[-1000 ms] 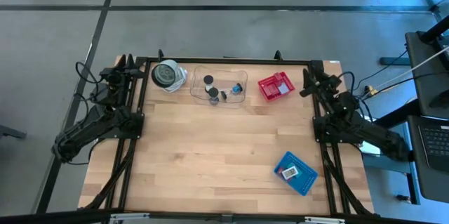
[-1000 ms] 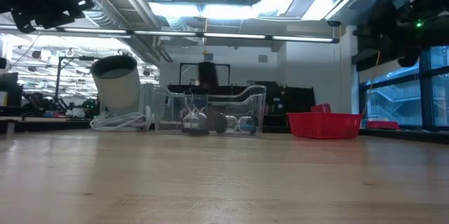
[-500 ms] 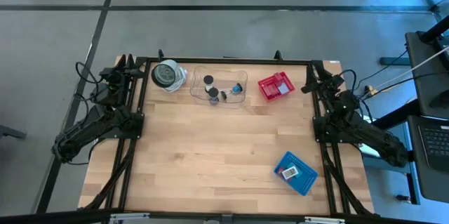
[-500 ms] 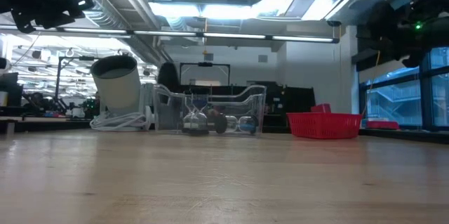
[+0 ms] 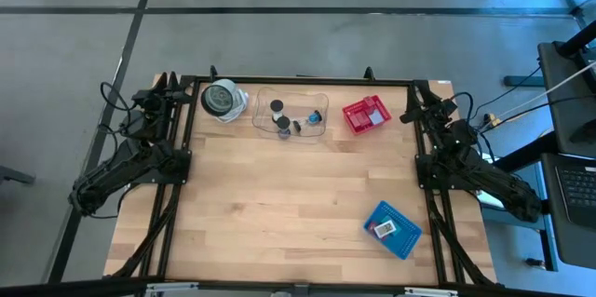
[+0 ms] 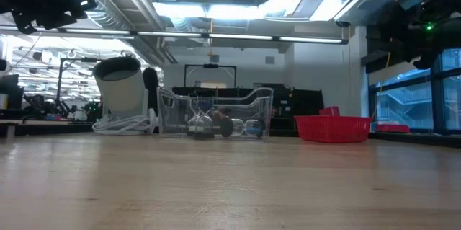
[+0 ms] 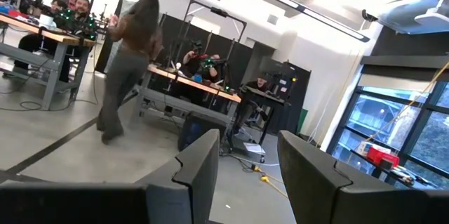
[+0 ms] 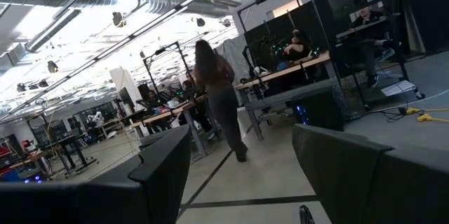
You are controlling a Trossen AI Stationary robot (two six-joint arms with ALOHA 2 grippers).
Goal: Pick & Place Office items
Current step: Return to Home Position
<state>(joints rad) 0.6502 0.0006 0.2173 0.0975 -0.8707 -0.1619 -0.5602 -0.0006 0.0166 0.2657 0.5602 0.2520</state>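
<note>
- The left gripper point(image 5: 166, 86) sits at the far left corner of the table point(image 5: 279, 204), off the wood, with its arm folded back along the left side.
- Its fingers point(image 7: 200, 171) stand apart with nothing between them, and past them only the room shows.
- The right gripper point(image 5: 416, 93) sits at the far right corner, likewise off the wood. In its wrist view its two fingers are spread and empty too.
- A clear bin point(image 5: 300, 101) stands at the middle of the far edge.
- In it are two black-topped cylinders point(image 5: 277, 106), one just behind the other, and a pale-blue piece point(image 5: 317, 117) toward its right end. A small dark bit lies between them, too small to tell what it is.
- A red basket point(image 5: 347, 111) stands to the right of the clear bin, near the right gripper. I cannot make out what lies in it.
- A blue bin point(image 5: 407, 237) lies askew near the front right corner, well apart from the rest. It holds a white piece point(image 5: 384, 228) with a touch of red against it.
- A round object point(image 5: 221, 99) stands just left of the clear bin. From table height it looks like a pale drum with a cable coiled at its foot.
- Beyond the table a person point(image 7: 130, 62) is mid-stride on the floor, and others sit at benches.
</note>
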